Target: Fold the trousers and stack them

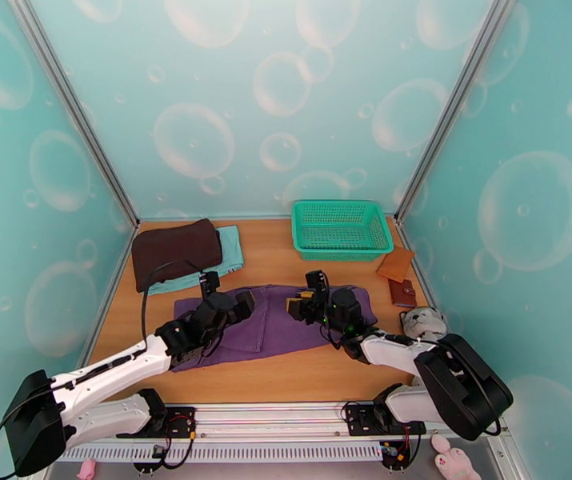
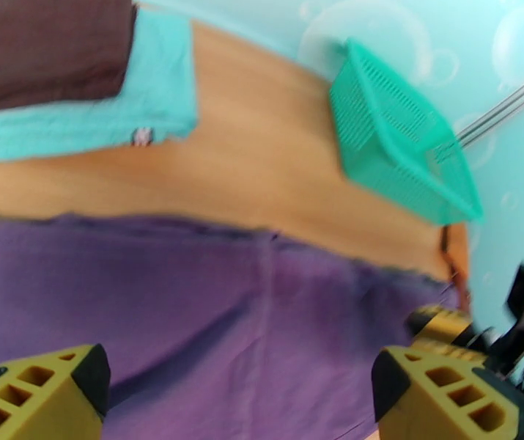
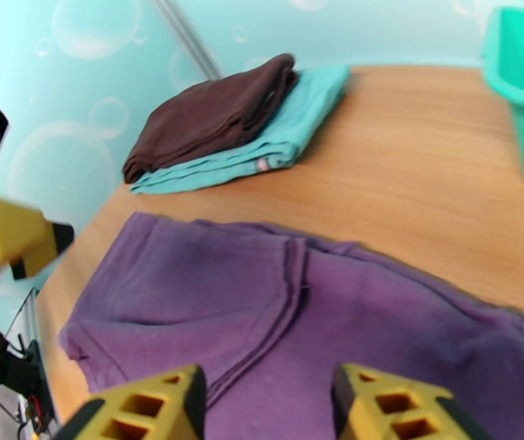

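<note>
Trousers (image 1: 274, 328) are lying spread across the middle of the frame on the table (image 1: 286, 379), and I am watching the left gripper (image 2: 240, 379) and right gripper (image 3: 269, 394) hovering over them, both with fingers apart, gripping nothing.

One trousers (image 1: 274, 326), basket (image 1: 342, 250); two cloths (image 1: 175, 251) (image 1: 233, 248), seemingly.

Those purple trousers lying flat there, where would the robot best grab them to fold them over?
Probably at the two short ends, from straight above. The trousers lie flat and limp across the table, so only an edge offers a pinch. The left tool and right tool, both open, hover over opposite halves.
</note>
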Controlling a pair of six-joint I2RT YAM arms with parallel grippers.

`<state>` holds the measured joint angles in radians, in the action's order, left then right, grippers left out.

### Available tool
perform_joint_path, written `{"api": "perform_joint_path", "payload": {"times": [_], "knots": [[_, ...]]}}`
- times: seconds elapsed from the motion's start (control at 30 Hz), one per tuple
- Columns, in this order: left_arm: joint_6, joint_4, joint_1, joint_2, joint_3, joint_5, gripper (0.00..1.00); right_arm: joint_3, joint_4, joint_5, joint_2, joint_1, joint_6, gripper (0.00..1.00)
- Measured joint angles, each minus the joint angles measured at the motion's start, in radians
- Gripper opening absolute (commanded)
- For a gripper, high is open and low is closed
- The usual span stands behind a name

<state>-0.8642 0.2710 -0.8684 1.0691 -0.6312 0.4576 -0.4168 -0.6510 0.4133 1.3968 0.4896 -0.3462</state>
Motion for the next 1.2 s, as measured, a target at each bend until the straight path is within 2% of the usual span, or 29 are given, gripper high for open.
{"api": "perform_joint_path", "payload": {"times": [0.1, 0.2, 0.3, 0.4, 0.63, 0.9, 1.2], "knots": [[-0.007, 0.042, 0.036, -0.174, 0.098, 0.013, 0.99, -0.091, 0.098, 0.024, 0.033, 0.066, -0.006, 0.42], [0.01, 0.05, 0.167, -0.327, 0.157, -0.042, 0.99, -0.139, 0.175, -0.032, 0.026, 0.199, -0.024, 0.45], [0.038, 0.04, 0.277, -0.384, 0.197, -0.139, 0.99, -0.128, 0.208, -0.121, 0.008, 0.332, -0.103, 0.45], [0.065, 0.029, 0.328, -0.381, 0.241, -0.233, 0.99, -0.123, 0.212, -0.175, 0.049, 0.39, -0.196, 0.46], [0.082, -0.017, 0.333, -0.394, 0.316, -0.335, 0.99, -0.128, 0.222, -0.302, 0.24, 0.489, -0.341, 0.46], [0.082, -0.053, 0.333, -0.433, 0.386, -0.373, 0.99, -0.149, 0.253, -0.41, 0.241, 0.537, -0.403, 0.46], [0.061, 0.008, 0.333, -0.48, 0.372, -0.333, 0.99, -0.183, 0.335, -0.479, 0.235, 0.564, -0.404, 0.46]]}}
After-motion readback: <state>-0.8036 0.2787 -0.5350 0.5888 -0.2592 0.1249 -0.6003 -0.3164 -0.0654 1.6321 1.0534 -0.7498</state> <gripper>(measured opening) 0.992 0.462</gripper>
